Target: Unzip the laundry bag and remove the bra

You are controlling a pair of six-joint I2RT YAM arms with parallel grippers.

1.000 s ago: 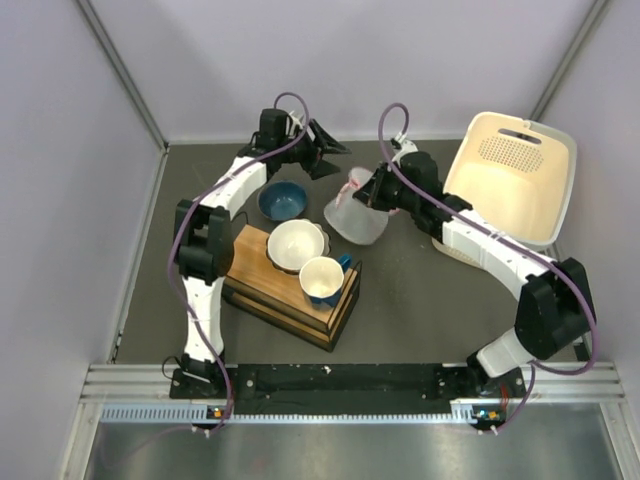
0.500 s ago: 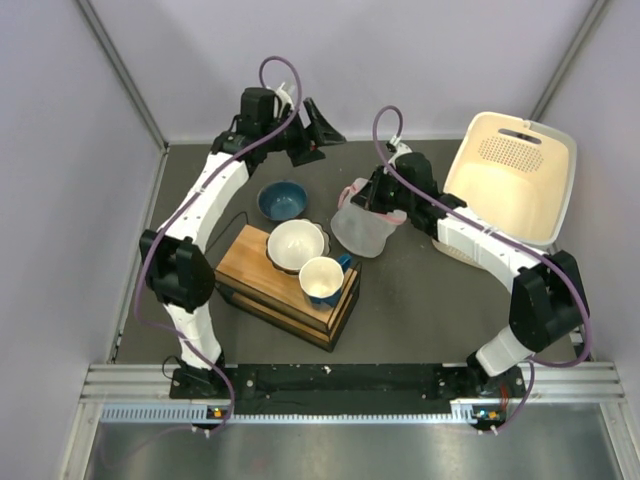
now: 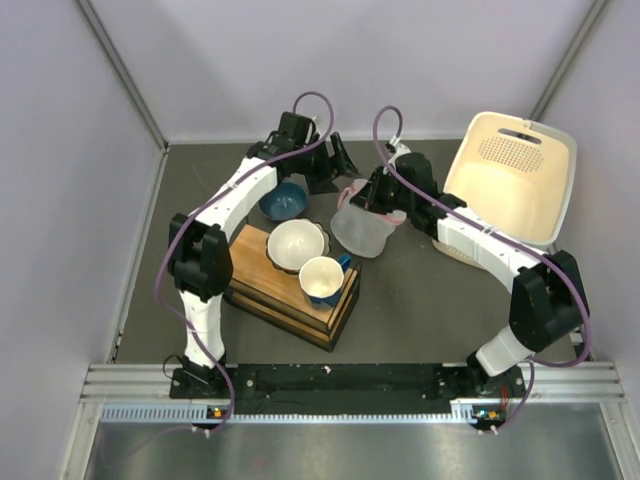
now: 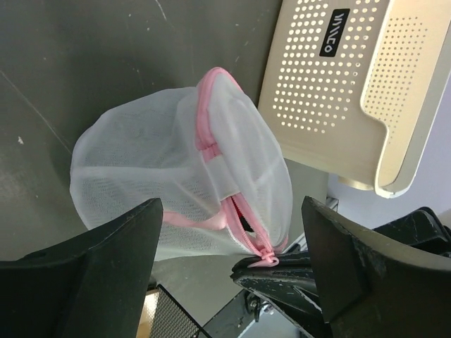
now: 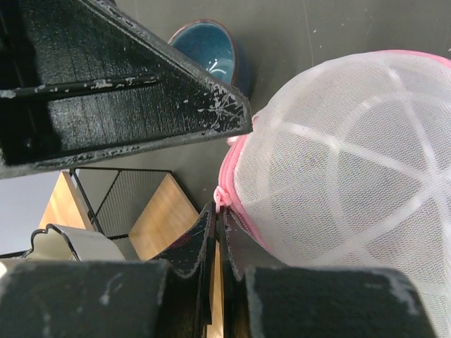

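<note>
The laundry bag (image 3: 360,228), white mesh with pink zipper trim, hangs from my right gripper over the dark table at mid-back. It also shows in the left wrist view (image 4: 169,169) and the right wrist view (image 5: 352,162). My right gripper (image 3: 368,196) is shut on the pink zipper pull (image 5: 220,199) at the bag's rim; the pull also shows in the left wrist view (image 4: 265,259). The zipper is parted a little. My left gripper (image 3: 335,165) is open and empty, just behind and left of the bag, its fingers (image 4: 91,274) spread wide facing it.
A cream perforated basket (image 3: 515,175) leans at the back right, to the right of the bag. A blue bowl (image 3: 283,198) sits left of the bag. A wooden box (image 3: 250,262) in front carries a white bowl (image 3: 297,245) and a blue-and-white cup (image 3: 322,280).
My left arm swung back and left, then returned right toward the bag. The bag and right gripper shifted slightly a second ago and have stayed still since.
</note>
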